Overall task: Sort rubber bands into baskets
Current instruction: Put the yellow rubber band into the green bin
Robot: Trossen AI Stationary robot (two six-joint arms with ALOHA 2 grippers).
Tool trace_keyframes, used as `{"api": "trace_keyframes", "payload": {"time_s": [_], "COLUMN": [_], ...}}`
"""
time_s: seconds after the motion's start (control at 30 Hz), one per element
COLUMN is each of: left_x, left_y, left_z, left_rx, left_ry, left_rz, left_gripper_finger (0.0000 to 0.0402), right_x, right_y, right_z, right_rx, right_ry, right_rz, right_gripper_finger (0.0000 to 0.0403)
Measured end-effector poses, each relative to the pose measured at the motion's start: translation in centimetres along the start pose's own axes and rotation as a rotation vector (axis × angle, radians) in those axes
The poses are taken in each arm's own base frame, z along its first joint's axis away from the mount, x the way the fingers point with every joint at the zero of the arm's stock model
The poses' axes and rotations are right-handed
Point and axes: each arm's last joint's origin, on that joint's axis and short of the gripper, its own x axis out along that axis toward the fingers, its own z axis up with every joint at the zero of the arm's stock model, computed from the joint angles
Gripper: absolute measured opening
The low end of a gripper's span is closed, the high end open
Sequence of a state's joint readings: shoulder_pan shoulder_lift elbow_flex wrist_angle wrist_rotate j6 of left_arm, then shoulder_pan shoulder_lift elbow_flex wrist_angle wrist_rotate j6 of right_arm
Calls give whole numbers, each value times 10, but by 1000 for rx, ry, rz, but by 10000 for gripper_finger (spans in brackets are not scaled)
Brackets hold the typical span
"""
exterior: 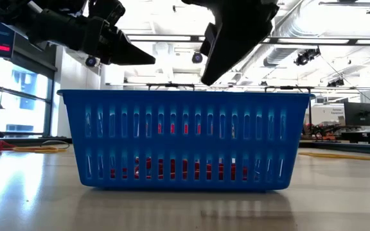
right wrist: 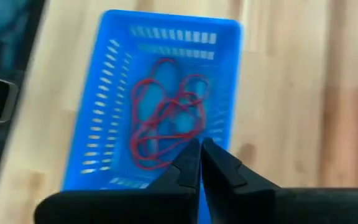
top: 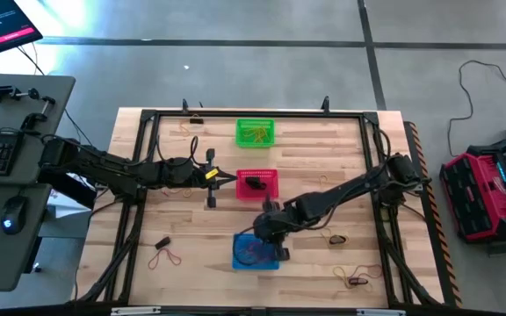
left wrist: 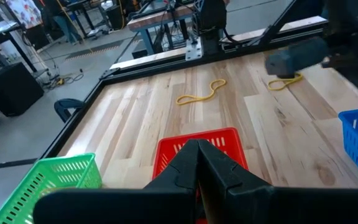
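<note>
Your right gripper [top: 281,253] hangs over the blue basket [top: 255,253], at that basket's right edge near the front of the surface [top: 341,158]. Its fingers [right wrist: 191,165] are pressed together with nothing between them — the right wrist view shows the tips touching directly above the basket. Inside the blue basket lies a tangle of red-orange rubber bands [right wrist: 166,118], resting on the basket floor and free of the fingers.

Your left gripper [top: 227,178] sits at the left edge of the red basket [top: 257,183], in the middle of the surface. Its fingers [left wrist: 197,168] are also together and hold nothing. The red basket holds something dark, though you cannot tell from above exactly what it is.

The green basket [top: 256,132] stands at the far side, in line with the other two, and yellow-tan bands [top: 255,134] lie in it.

Loose bands remain on the surface — a red-orange one [top: 169,258] and a dark one [top: 160,242] at the near left, a yellow-tan one [top: 343,271] and a dark one [top: 356,281] at the near right, and another dark one [top: 336,238] just in front of the right arm.
</note>
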State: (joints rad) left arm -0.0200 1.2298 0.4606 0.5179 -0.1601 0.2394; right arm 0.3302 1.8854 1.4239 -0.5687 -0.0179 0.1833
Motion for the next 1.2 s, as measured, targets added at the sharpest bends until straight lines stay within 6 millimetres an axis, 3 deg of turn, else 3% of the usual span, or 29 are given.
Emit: {"api": "trace_keyframes", "payload": {"time_s": [0.27,0.4,0.63,0.8,1.0,1.2], "left_x": [0,0,0,0,1,1], "left_y": [0,0,0,0,5,9], "left_z": [0,0,0,0,-1,-2], "left_rx": [-2,-2,-3,-4,-103,-134], "left_ry": [-1,-2,-3,-2,1,2], "left_rz": [0,1,1,2,23,19], "left_gripper_finger": [0,0,0,0,0,0], "right_x": [-1,-3,-28,-53,-73,-74], "right_y": [-4,-9,-18,-27,-43,-58], "right_z": [0,-13,-62,-100,-142,-171], "right_rx": [-40,-23,107,237,449,568], "right_ry": [-23,-103,-274,-293,-188,3], "right_rz": [-68,-55,-102,-155,-281,-379], "right_gripper_finger": [0,0,0,0,0,0]}}
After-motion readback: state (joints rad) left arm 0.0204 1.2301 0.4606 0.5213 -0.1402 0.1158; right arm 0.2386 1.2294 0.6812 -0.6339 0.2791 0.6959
